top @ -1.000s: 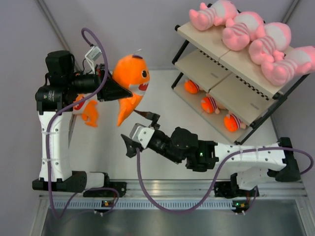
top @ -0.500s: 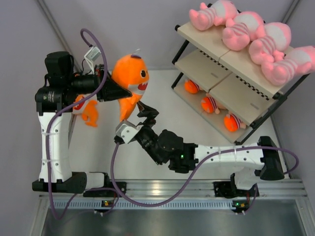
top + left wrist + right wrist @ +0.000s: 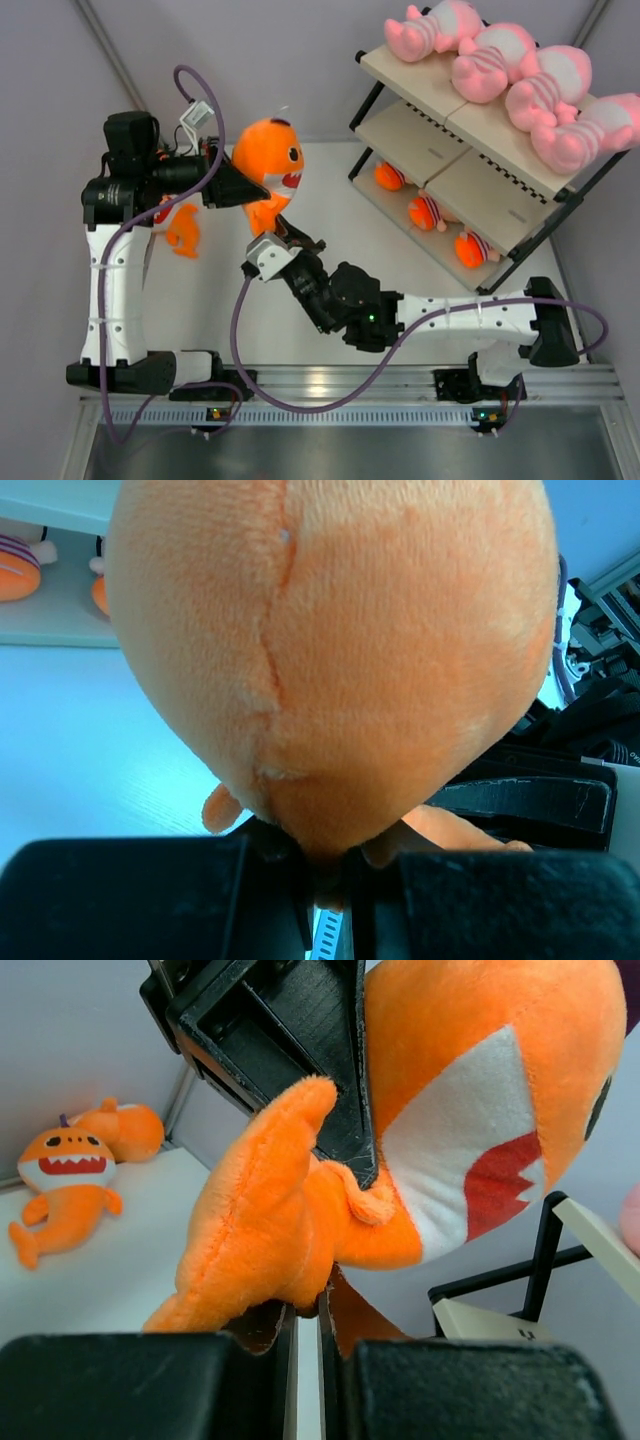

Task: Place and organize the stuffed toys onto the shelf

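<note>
2 orange toys show in the left half of the overhead view. Furthest left, the loose orange plush [image 3: 181, 228] lies on the table [image 3: 330, 205], partly hidden behind the left arm. The right wrist view catches it at the left edge, face up with its toothy mouth showing. Just behind it there is another orange lump that I cannot make out.

Next to the right, the left gripper [image 3: 255, 190] points toward the right of the frame. Its jaws are all but closed, pinching the held orange plush [image 3: 268, 160] from behind. The left wrist view shows a fold at the base of the toy's rounded back nipped in the narrow gap. This toy hangs in the air at upper centre-left, head up, its white and red mouth turned to the right.

Directly below it, the right gripper [image 3: 283, 238] reaches up from the lower middle. Its jaws are closed to a slit on the toy's lower fin, and the right wrist view shows orange fabric caught between the 2 fingers. So both grippers hold the same toy.

At the upper right stands the shelf [image 3: 480, 185], set at an angle in the frame. 4 pink plush figures [image 3: 545, 85] lie in a touching row on its top tier. 3 small orange toys [image 3: 427, 210] sit spaced apart on the lowest tier, partly covered by the board above.
</note>
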### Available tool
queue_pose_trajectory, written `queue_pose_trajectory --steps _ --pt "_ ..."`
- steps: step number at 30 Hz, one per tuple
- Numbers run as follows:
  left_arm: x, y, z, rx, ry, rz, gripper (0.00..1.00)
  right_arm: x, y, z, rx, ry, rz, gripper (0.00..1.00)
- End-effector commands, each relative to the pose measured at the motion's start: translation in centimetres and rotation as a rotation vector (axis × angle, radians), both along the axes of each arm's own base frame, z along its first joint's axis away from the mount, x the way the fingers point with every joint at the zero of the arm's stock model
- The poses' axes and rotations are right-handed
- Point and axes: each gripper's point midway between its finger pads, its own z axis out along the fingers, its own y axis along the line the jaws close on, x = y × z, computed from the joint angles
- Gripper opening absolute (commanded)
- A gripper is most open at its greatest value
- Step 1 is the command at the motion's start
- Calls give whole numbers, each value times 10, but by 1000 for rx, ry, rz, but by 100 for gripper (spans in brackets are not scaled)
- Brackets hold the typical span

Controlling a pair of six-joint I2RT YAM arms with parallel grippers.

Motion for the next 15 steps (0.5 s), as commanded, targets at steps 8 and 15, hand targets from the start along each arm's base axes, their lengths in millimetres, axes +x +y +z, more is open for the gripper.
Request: queue_pose_trajectory --steps 8,15 --pt "74 30 -66 247 33 348 78 32 -68 8 -217 84 -45 0" --pt "123 92 -89 513 -34 708 92 97 -129 -18 -422 212 -260 0"
